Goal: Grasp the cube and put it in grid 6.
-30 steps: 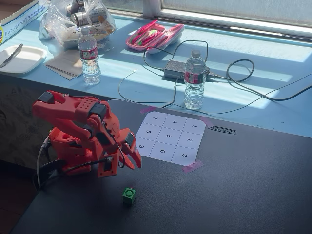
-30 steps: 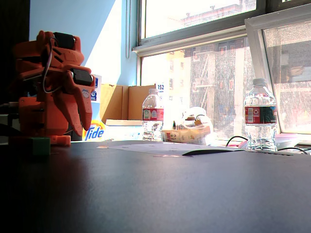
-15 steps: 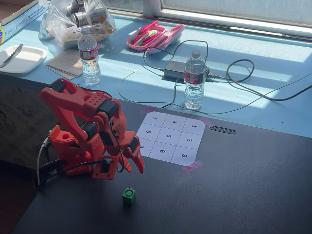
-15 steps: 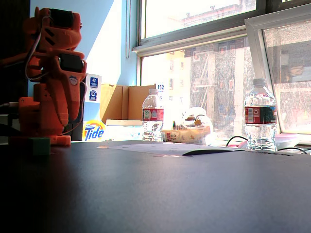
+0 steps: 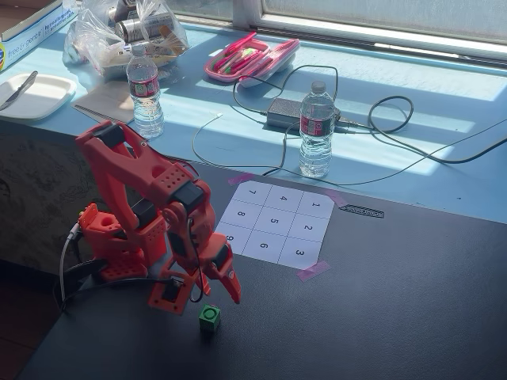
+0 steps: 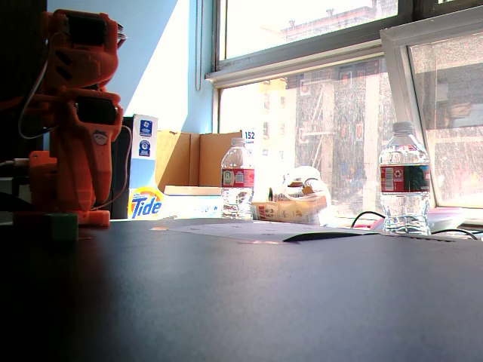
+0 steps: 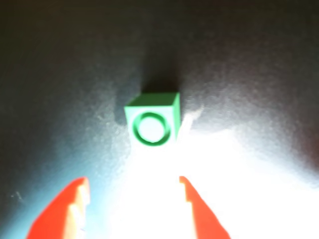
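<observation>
The small green cube (image 5: 209, 317) with a round mark on top sits on the dark table, near the front, below the numbered sheet (image 5: 273, 226). Grid 6 (image 5: 264, 246) is the middle cell of the sheet's bottom row and is empty. My orange gripper (image 5: 207, 294) points down just behind and above the cube, open and empty. In the wrist view the cube (image 7: 152, 124) lies ahead of the gripper (image 7: 133, 181), roughly centred between the two spread fingertips (image 7: 82, 184) and apart from them. In the low fixed view the cube (image 6: 60, 226) sits dim at the arm's (image 6: 75, 136) foot.
Two water bottles (image 5: 145, 91) (image 5: 316, 131) stand behind the sheet on the blue surface, with a power adapter (image 5: 285, 113) and cables, a pink case (image 5: 252, 57), a plastic bag (image 5: 127, 32) and a white plate (image 5: 36, 95). The arm's base (image 5: 111, 237) is at the left.
</observation>
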Robot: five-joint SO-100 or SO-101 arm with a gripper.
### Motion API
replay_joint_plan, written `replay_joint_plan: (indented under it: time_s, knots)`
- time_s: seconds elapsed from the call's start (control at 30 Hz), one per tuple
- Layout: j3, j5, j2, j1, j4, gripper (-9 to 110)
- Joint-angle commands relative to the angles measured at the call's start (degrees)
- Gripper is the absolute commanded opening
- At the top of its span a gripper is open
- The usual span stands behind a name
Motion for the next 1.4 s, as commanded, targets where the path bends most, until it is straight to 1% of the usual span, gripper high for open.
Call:
replay_joint_plan:
  time_s: [0.0,0.3,0.5,0.7,0.9,1.1,1.27,1.37]
  knots:
    - [-3.3,-0.6,-1.7,0.4,-0.2,31]
    - [-10.6,-0.7,-9.8,2.5,6.2,33]
    - [-14.3,-1.9,-11.3,6.8,10.0,33]
    - [-14.5,-3.5,-11.3,9.4,12.2,33]
    - [-14.5,-4.7,-13.6,12.5,8.5,33]
    - [-14.2,-5.4,-15.6,13.3,5.6,33]
    - [-13.9,-5.7,-16.4,12.9,4.1,29]
    - [-13.5,-5.9,-16.5,12.9,3.6,28]
